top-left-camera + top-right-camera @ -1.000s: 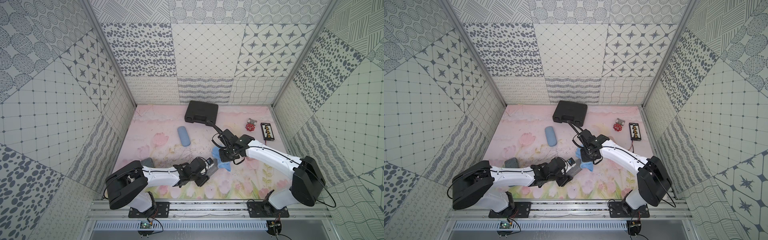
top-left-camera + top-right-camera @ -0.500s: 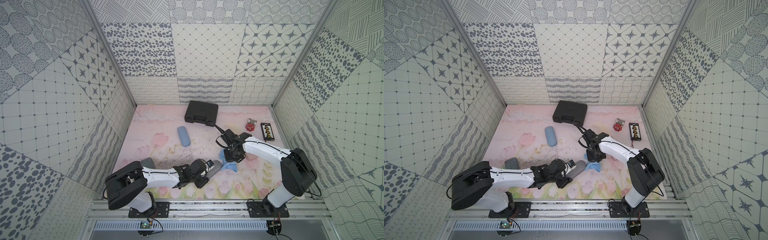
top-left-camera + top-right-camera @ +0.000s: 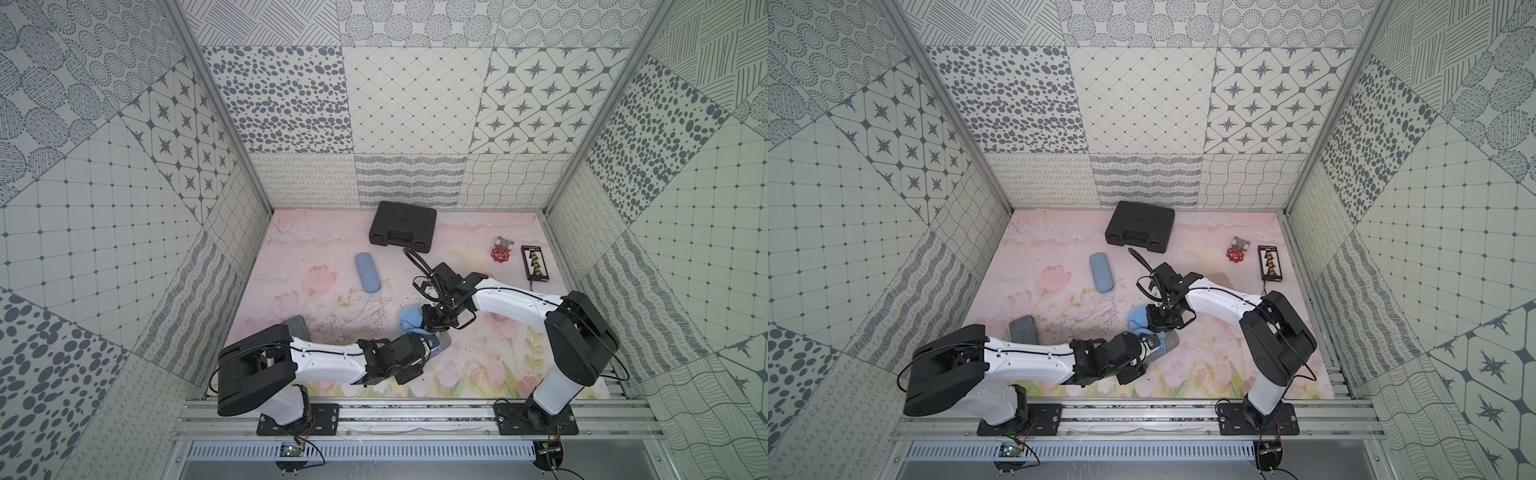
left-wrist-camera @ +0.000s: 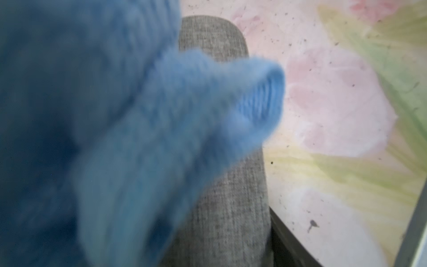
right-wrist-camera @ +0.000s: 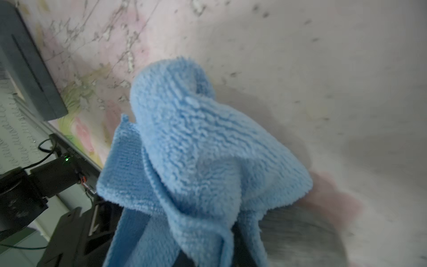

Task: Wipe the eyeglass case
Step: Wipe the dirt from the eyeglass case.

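Note:
A grey fabric eyeglass case [image 3: 444, 340] [image 3: 1170, 343] is held low over the pink mat near the front, with my left gripper [image 3: 430, 348] [image 3: 1152, 348] shut on its near end. In the left wrist view the case [image 4: 231, 208] runs out from between the jaws, half covered by the blue cloth [image 4: 161, 115]. My right gripper [image 3: 433, 322] [image 3: 1159, 322] is shut on the bunched blue cloth [image 3: 411, 326] [image 3: 1138, 318] [image 5: 203, 150], which hangs onto the case's left side. The case's blurred far end [image 5: 300, 235] shows beside the cloth.
A blue glasses case [image 3: 368, 274] lies mid-left and another grey one [image 3: 297, 326] sits by the left wall. A black tool case [image 3: 403, 226] stands at the back. At the right are a red valve wheel [image 3: 500, 254] and a black connector board [image 3: 535, 262].
The right gripper has carried the blue cloth to the left, from the case's right end across to its left side. The left arm has held the case almost still.

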Robot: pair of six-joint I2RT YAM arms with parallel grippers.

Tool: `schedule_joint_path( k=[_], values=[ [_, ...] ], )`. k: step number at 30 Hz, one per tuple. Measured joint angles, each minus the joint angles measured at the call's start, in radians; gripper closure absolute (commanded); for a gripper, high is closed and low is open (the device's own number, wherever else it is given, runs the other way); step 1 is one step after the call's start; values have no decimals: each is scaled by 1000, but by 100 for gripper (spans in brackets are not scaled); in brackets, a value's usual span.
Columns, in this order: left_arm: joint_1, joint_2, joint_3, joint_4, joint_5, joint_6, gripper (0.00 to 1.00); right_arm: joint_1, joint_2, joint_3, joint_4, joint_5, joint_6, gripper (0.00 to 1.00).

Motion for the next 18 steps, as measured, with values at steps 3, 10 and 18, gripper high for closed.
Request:
schedule_joint_path(
  k=[3,10,18],
  values=[
    [-4,0,5,-12,-30,4,64,-72,-11,15,-106,222,-52,100],
    [-7,7,12,-29,-86,3,64,76,-16,169,-216,332,-70,100],
    [-13,3,3,-32,-79,-23,64,35,-67,-96,138,-116,68,100]
  ],
)
